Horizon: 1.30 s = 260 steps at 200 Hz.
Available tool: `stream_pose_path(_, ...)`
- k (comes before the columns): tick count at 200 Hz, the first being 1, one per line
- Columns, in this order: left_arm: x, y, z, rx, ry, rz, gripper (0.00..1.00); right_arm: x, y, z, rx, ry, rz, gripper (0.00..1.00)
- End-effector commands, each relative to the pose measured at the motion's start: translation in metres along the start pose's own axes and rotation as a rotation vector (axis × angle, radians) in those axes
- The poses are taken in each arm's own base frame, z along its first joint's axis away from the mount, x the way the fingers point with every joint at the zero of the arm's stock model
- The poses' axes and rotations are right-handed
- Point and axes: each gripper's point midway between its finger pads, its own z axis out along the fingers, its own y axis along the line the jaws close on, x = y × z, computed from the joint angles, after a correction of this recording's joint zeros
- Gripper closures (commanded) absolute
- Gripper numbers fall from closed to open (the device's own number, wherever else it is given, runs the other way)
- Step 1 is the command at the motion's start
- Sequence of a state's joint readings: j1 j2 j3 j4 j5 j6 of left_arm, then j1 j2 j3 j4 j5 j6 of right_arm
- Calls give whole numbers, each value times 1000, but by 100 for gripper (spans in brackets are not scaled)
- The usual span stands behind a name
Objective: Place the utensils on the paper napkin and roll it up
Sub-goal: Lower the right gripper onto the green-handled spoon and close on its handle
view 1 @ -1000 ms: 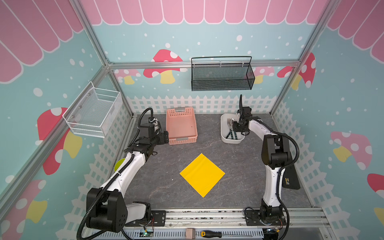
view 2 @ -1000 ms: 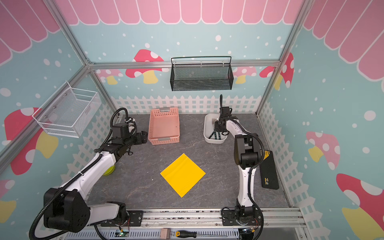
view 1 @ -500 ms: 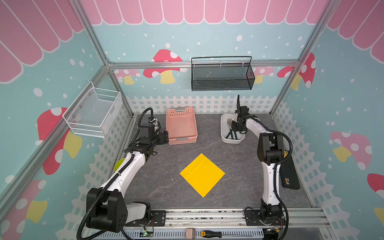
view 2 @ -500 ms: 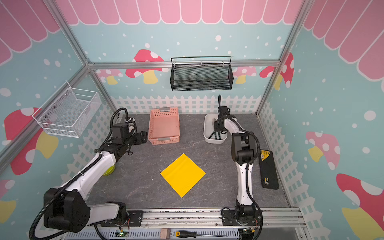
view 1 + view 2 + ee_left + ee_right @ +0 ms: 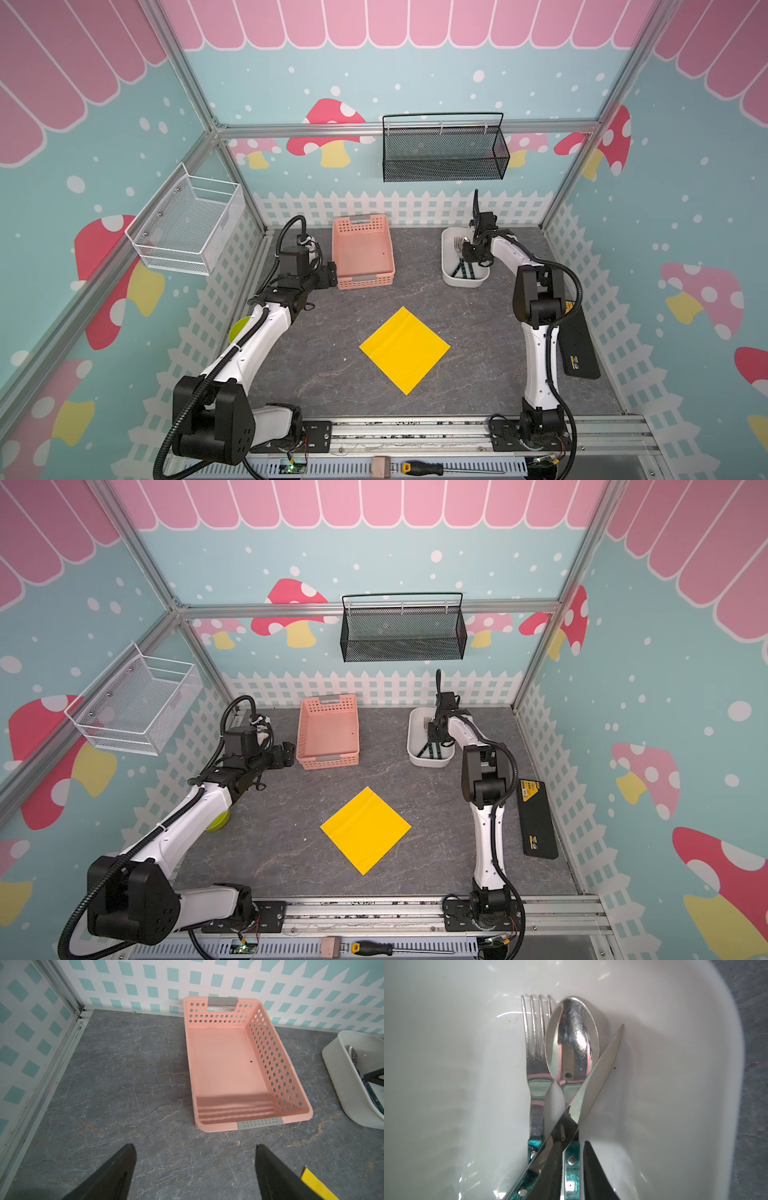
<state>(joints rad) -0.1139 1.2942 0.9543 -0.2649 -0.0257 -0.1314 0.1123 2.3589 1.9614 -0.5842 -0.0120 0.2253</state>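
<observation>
**Right gripper down in the tub over the cutlery; left arm waits by the basket**

In both top views the right arm [image 5: 536, 299] stands up from the front rail at about 5 o'clock. It bends at the elbow and reaches toward 11 o'clock, and its wrist tips steeply down into the white tub [image 5: 447, 266] at the back of the table [image 5: 332, 353]. The right gripper [image 5: 572, 1169] is low inside the tub. Its dark fingers [image 5: 593, 1174] stand close on either side of the spoon's teal handle. A sliver of white shows beside one of them, so I cannot tell whether they are pinching it.

The utensils [image 5: 465, 268] all lie in the tub. The fork [image 5: 537, 1064] and spoon [image 5: 572, 1043] lie side by side, and the knife [image 5: 602, 1068] lies slantwise across the spoon's neck.

The left arm [image 5: 257, 336] stretches from about 7 o'clock toward 1 o'clock with its wrist roughly level. The left gripper [image 5: 194, 1146] hovers above bare table at the 9 o'clock side of the pink basket [image 5: 363, 257]. Its fingers [image 5: 116, 1174] are spread wide and hold nothing.

The paper napkin [image 5: 405, 351] lies flat and bare, turned like a diamond. It is near the middle of the table, at about 7 o'clock from the tub and well apart from it.
</observation>
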Motion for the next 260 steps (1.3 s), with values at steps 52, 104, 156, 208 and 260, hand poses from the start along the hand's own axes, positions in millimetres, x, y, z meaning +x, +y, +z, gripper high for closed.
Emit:
stream_pose_path(52,-9,-1,-5,3,-28,-10,9,20,6,5,-12,71,-20,83)
stream_pose_path(104,-8,-2,-5,9,-26,-15,9,22,8,4,-20,79,-24,82)
stream_pose_path(156,-7,-2,-3,10,-22,-16,9,22,9,4,-20,79,-31,80)
stream_pose_path(208,-7,-1,-3,6,-21,-11,9,22,7,15,-9,81,-39,77)
stream_pose_path(260,-6,0,-4,-4,-22,-5,9,22,10,23,-26,84,-54,78)
